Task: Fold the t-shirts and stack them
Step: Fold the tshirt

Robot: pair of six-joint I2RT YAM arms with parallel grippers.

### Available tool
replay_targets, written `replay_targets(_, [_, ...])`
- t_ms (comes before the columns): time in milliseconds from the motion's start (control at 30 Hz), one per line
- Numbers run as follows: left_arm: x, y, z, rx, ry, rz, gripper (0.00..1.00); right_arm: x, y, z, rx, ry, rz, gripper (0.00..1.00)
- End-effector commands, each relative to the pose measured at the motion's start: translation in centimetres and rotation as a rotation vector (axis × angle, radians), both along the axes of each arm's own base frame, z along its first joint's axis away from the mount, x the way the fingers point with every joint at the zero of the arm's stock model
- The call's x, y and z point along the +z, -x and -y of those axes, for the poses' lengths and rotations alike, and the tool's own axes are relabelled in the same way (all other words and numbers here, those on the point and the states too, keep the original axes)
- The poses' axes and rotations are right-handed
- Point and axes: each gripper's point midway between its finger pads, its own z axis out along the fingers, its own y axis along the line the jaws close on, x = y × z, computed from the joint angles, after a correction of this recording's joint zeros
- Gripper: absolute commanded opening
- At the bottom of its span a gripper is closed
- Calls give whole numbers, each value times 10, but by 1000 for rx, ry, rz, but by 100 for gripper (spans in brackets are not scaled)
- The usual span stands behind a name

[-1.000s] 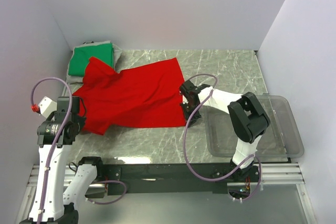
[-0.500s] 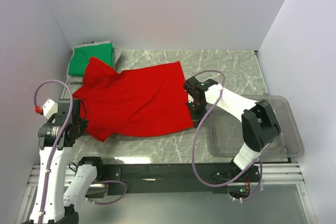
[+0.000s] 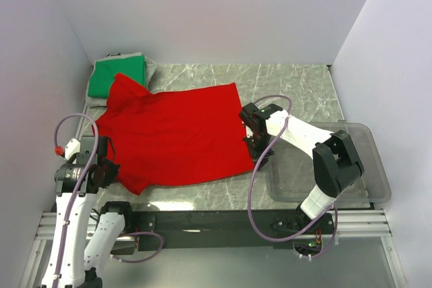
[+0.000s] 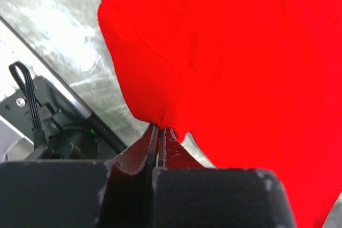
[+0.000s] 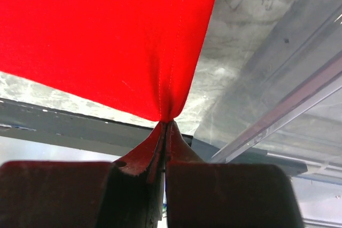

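Left claw (image 4: 159, 130) and right claw (image 5: 164, 124) each clamping an edge of the red t-shirt (image 3: 175, 136), dragging it nearer than 1 second ago, seemingly flatter, green t-shirt (image 3: 120, 75) lying folded behind

no text, brand or number can be read in any view. the red t-shirt (image 3: 175, 136) shows only plain cloth.

Far-right table (image 3: 297, 82) open (red t-shirt (image 3: 179, 136) centre, bin (image 3: 368, 160) near-right obstruct).
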Motion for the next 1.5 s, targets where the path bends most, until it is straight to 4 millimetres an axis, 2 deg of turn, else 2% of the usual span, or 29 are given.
replay_targets(0, [-10,8,9,-7,54,-24,0,11,7,9,10,8,1,0])
replay_targets(167, [-8,1,10,-25,53,-17,0,13,3,8,12,12,-3,0])
replay_targets(400, [5,-42,6,-129,-14,-4,0,26,-16,4,-11,14,29,0])
replay_targets(467, [8,-60,6,-167,-29,-3,0,27,-22,5,-33,15,27,0])
replay_targets(600, [8,-93,6,-211,-47,-13,0,33,-47,-3,-72,-10,64,0])
replay_targets(767, [14,-129,4,-265,-88,9,1,27,-77,-10,-102,-9,73,0])
replay_targets(800, [12,-138,4,-273,-95,5,0,31,-88,-12,-109,-19,96,0])
replay_targets(867, [16,-151,3,-295,-113,11,0,25,-98,-13,-113,-7,85,0])
replay_targets(900, [17,-159,3,-303,-119,23,0,30,-108,-18,-112,-20,108,0])
replay_targets(933, [15,-167,2,-317,-126,9,0,25,-113,-16,-120,-9,93,0])
replay_targets(1000, [12,-178,4,-341,-125,9,0,28,-126,-20,-114,-12,108,0])
replay_targets(1033, [10,-187,4,-359,-131,6,0,21,-131,-19,-117,-1,93,0])
replay_targets(1100, [7,-198,7,-387,-128,8,0,22,-141,-20,-119,5,102,0])
replay_targets(1133, [6,-207,7,-411,-138,11,0,15,-143,-19,-120,16,85,0])
replay_targets(1300, [3,-234,3,-451,-178,-13,0,10,-162,-14,-133,26,89,0])
replay_targets(1467, [-4,-245,-3,-458,-210,-60,0,1,-177,-12,-150,31,82,0])
